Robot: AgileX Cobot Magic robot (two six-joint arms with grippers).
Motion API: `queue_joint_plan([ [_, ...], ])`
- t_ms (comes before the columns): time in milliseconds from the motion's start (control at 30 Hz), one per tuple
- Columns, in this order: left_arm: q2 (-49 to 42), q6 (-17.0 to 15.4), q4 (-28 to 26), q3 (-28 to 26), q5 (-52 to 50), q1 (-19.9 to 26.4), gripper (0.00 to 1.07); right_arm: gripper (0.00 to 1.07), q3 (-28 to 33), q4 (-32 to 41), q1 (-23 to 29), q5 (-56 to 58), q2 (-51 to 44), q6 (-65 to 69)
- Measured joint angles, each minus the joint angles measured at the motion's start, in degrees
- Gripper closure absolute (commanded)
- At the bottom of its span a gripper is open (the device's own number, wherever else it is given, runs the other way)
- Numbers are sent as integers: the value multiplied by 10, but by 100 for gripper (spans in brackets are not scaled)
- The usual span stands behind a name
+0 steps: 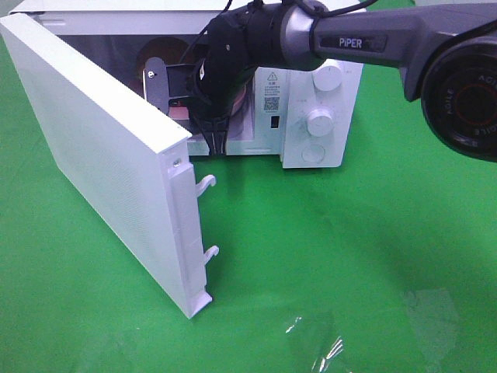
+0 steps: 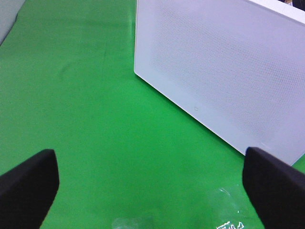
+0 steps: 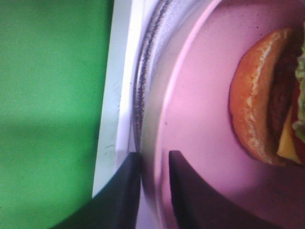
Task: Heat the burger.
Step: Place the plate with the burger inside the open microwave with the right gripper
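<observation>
The burger, with a brown bun, dark patty and yellow-green filling, lies on a pink plate inside the white microwave. My right gripper reaches into the oven cavity. Its jaws stand slightly apart on either side of the plate's rim, above the glass turntable. In the exterior high view the right arm hides most of the plate and the burger. My left gripper hovers wide open over the green cloth, holding nothing, on the outer side of the microwave door.
The microwave door is swung wide open toward the front left, with its latch hooks sticking out. Knobs sit on the right panel. A crumpled piece of clear film lies on the green cloth near the front.
</observation>
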Motion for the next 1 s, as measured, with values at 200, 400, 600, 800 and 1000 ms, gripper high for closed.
queue_joint_plan([
  [200, 0, 0, 0, 0, 0, 0, 10, 70, 0, -2, 0, -5, 0, 14],
  [400, 0, 0, 0, 0, 0, 0, 10, 70, 2, -2, 0, 1, -6, 14],
  [600, 0, 0, 0, 0, 0, 0, 10, 66, 33, -3, 0, -11, -26, 14],
  [800, 0, 0, 0, 0, 0, 0, 10, 48, 93, -3, 0, -49, -65, 14],
  [1000, 0, 0, 0, 0, 0, 0, 10, 42, 144, -6, 0, -64, -93, 13],
])
